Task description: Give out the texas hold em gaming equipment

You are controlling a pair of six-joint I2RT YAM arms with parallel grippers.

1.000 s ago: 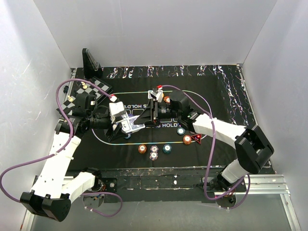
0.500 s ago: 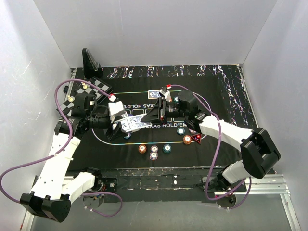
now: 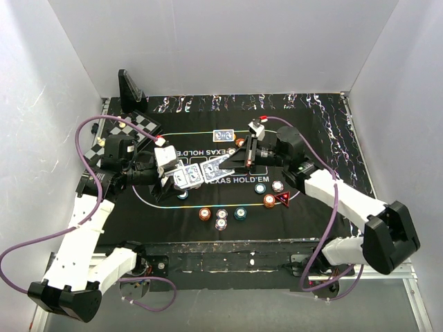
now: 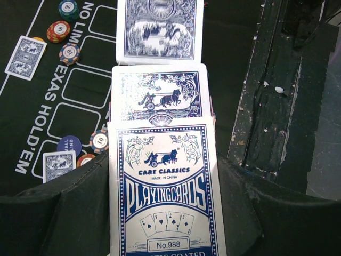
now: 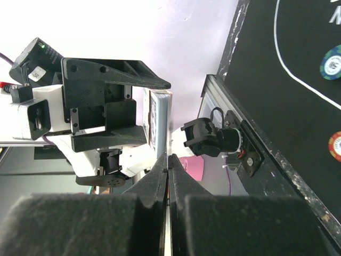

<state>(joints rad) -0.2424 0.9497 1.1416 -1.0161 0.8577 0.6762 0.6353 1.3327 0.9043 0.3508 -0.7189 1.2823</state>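
My left gripper (image 3: 173, 177) is shut on a blue-and-white card box (image 4: 166, 197), and a playing card (image 4: 157, 93) sticks out of its top. Just beyond that, a second playing card (image 4: 159, 29) hangs free of the box. My right gripper (image 3: 234, 161) is shut on this card, which shows edge-on between its jaws (image 5: 169, 166). One card (image 3: 223, 135) lies face down at the far side of the black mat (image 3: 311, 138). Poker chips (image 3: 221, 216) sit in a row near the front, with a red triangle marker (image 3: 283, 200) to their right.
A chessboard with pieces (image 3: 135, 124) lies at the back left, and a black stand (image 3: 130, 86) rises behind it. More chips (image 4: 58, 31) and two face-down cards (image 4: 25, 57) lie on the mat. White walls enclose the table on three sides.
My right gripper has shut on a card at the box's mouth and drawn it out to the right. The left arm has kept the box nearly still.
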